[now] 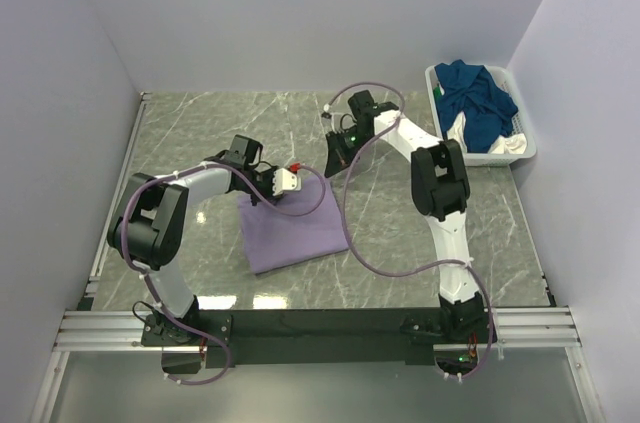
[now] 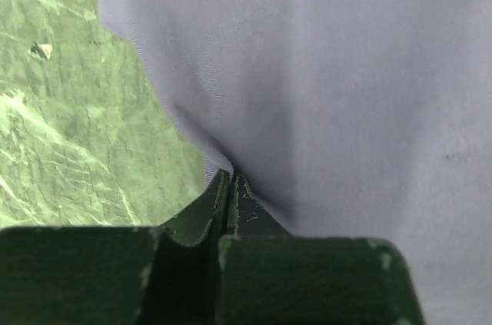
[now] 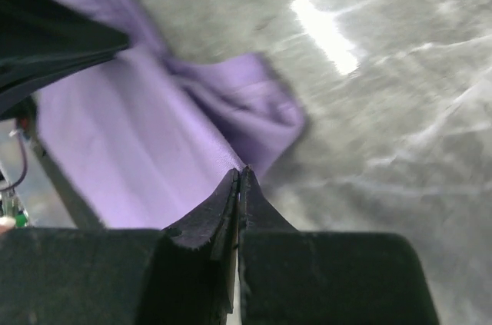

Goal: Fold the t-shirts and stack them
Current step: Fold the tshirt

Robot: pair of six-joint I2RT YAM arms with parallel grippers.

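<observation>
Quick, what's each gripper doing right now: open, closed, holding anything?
Left gripper: closed, pinching an edge of the lilac t-shirt.
Right gripper: closed, pinching another edge of the same shirt.

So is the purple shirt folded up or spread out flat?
Folded, though not finished. The purple shirt lies as a compact rectangle on the table, and the left gripper and right gripper each pinch its far edge.

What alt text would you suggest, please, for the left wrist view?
The left pincer, shut, pinches the edge of a pale lilac t-shirt that fills most of the frame. Green-grey marbled table shows at left.
</observation>
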